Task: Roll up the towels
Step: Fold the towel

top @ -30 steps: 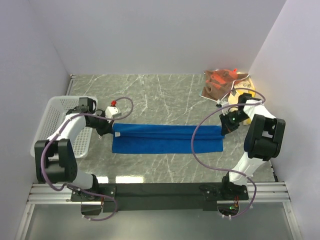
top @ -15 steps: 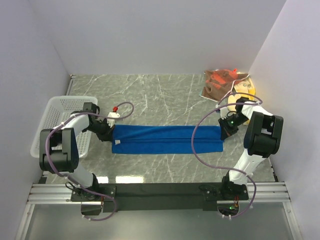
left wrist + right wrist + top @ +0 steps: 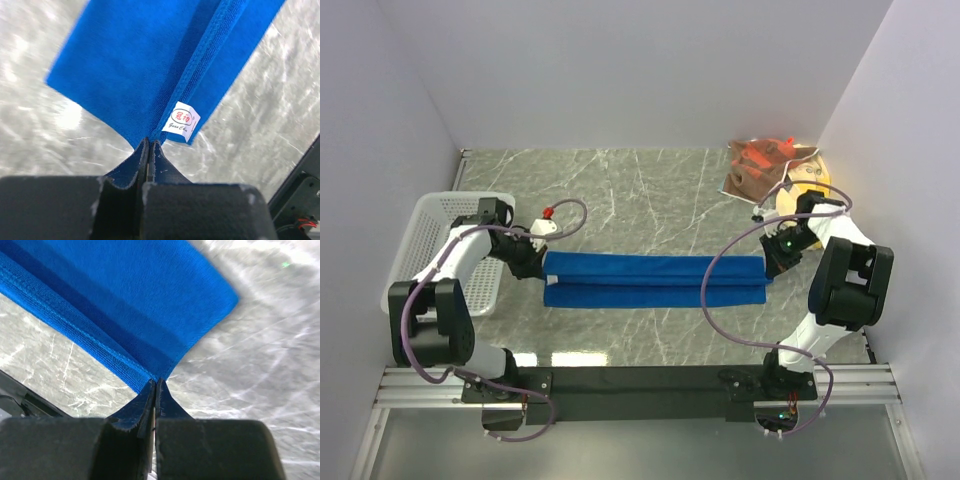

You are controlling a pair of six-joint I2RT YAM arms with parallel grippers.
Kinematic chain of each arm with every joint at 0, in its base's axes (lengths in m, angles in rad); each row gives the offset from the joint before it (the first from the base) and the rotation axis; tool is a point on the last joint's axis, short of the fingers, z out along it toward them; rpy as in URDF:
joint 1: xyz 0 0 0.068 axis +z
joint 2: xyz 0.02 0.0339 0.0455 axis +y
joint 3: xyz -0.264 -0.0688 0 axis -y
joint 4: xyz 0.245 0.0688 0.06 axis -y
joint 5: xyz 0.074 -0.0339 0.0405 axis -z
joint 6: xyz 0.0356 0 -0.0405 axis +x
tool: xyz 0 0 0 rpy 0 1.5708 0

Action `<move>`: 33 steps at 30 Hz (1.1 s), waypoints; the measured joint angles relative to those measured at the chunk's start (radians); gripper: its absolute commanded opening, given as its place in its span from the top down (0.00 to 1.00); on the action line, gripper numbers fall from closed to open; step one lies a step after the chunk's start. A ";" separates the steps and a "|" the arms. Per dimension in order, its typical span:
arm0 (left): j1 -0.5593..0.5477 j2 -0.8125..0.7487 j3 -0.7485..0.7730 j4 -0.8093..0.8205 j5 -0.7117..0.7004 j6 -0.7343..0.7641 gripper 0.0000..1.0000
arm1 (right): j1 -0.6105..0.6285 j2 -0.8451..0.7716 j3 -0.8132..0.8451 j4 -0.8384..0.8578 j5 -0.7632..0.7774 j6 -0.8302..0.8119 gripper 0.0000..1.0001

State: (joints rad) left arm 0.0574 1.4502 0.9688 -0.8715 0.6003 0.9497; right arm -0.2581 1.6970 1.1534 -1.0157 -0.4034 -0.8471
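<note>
Your table (image 3: 650,190) fills the middle of the top view. The blue towel (image 3: 655,280) runs across it as a long strip folded lengthwise, left to right, just below the frame's centre. The basket (image 3: 440,215) sits at the left edge, beside the strip's left end. In the upper right, the patterned towel (image 3: 760,165) lies crumpled, touching the yellow towel (image 3: 812,180), above the strip's right end. Your left fingers (image 3: 157,160) are pressed together, pinching the blue towel's left end at a corner. Your right fingers (image 3: 162,400) likewise pinch its right end at the folded edge. A small white label (image 3: 181,120) hangs from the hem just beside the left fingers.
</note>
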 measured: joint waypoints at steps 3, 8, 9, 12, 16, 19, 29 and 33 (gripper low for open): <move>-0.001 0.003 -0.038 -0.005 -0.006 0.006 0.99 | 0.000 0.000 -0.036 0.005 0.008 -0.005 1.00; -0.014 0.067 -0.057 0.012 -0.024 -0.001 0.99 | 0.004 0.021 -0.083 0.023 0.026 -0.006 1.00; -0.016 0.080 -0.061 0.022 -0.029 -0.004 0.99 | 0.005 0.029 -0.085 0.027 0.030 -0.006 1.00; -0.018 0.105 -0.068 0.038 -0.035 -0.010 0.99 | 0.005 0.050 -0.092 0.046 0.037 -0.006 1.00; -0.018 0.110 -0.078 0.053 -0.040 -0.014 0.99 | 0.005 0.061 -0.095 0.055 0.037 -0.003 1.00; -0.019 0.110 -0.089 0.062 -0.044 -0.020 0.99 | 0.005 0.061 -0.094 0.055 0.038 -0.003 1.00; -0.019 0.097 -0.097 0.066 -0.045 -0.023 0.99 | 0.005 0.061 -0.091 0.050 0.037 -0.003 1.00; -0.019 0.070 -0.099 0.061 -0.045 -0.020 0.99 | 0.006 0.061 -0.089 0.047 0.037 -0.003 1.00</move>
State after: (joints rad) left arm 0.0383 1.5200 0.8696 -0.8104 0.5552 0.9295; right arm -0.2520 1.7584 1.0641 -0.9684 -0.3660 -0.8501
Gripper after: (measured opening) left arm 0.016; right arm 0.010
